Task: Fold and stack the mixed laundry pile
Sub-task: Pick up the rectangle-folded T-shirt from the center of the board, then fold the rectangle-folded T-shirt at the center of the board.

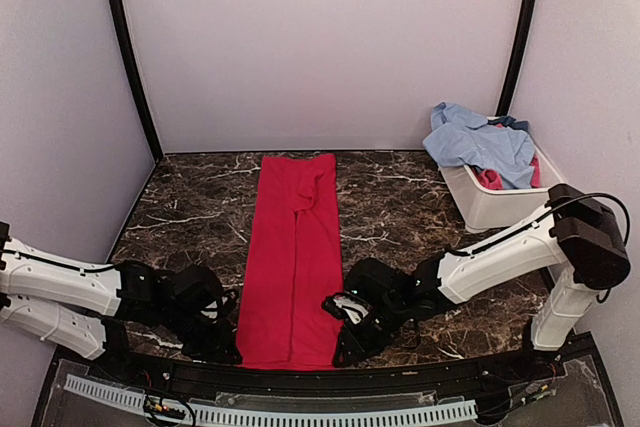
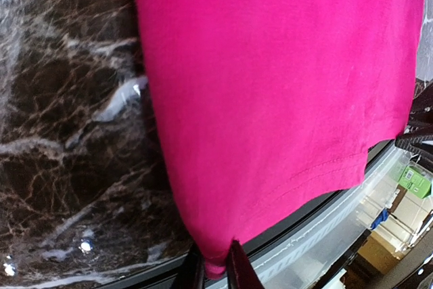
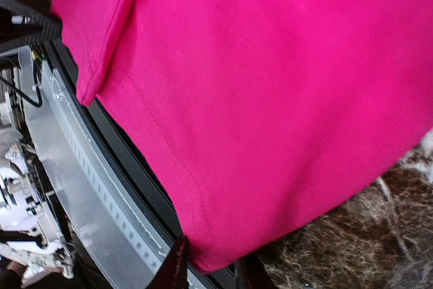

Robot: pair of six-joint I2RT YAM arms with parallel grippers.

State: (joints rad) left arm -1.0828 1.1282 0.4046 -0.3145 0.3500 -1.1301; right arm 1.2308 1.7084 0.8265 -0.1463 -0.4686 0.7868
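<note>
Two near corners of the long red garment [image 1: 292,257], flat on the bench [image 1: 190,207], meet the left gripper [image 1: 231,345] and right gripper [image 1: 341,350]. Left wrist: nearly closed fingers [image 2: 239,272] pinch its corner. Right wrist: wider fingers [image 3: 174,269] flank the other corner; hold unclear.

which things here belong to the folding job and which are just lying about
Job: red garment, spread flat; left pincer and right pincer, at the red garment's near corners.
Lying about: blue shirt and pink piece, heaped together; white tub holding that heap; marble table.
</note>
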